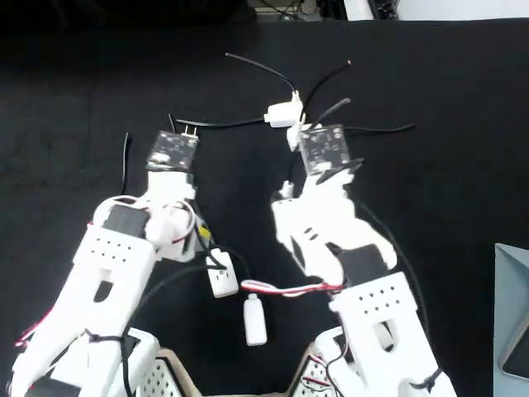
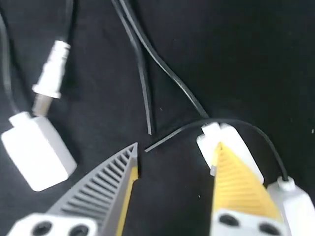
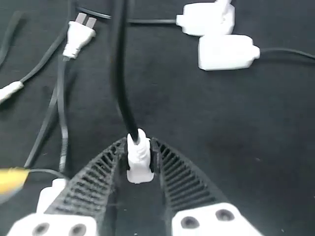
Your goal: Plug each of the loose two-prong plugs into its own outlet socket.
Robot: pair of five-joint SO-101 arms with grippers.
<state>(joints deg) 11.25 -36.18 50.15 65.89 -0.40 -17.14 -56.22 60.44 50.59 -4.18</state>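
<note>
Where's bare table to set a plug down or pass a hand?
Bare: the black table far left of the arms, and the wide stretch on the right up to the grey object. Crowded: the white plugs and cords at centre back, and the white connectors between the arms.

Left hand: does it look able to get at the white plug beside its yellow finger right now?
Probably yes. The left hand is open and empty, and the white plug lies against its yellow finger, partly under it. Thin black cords and another white plug lie nearby; a sideways shift looks needed.
</note>
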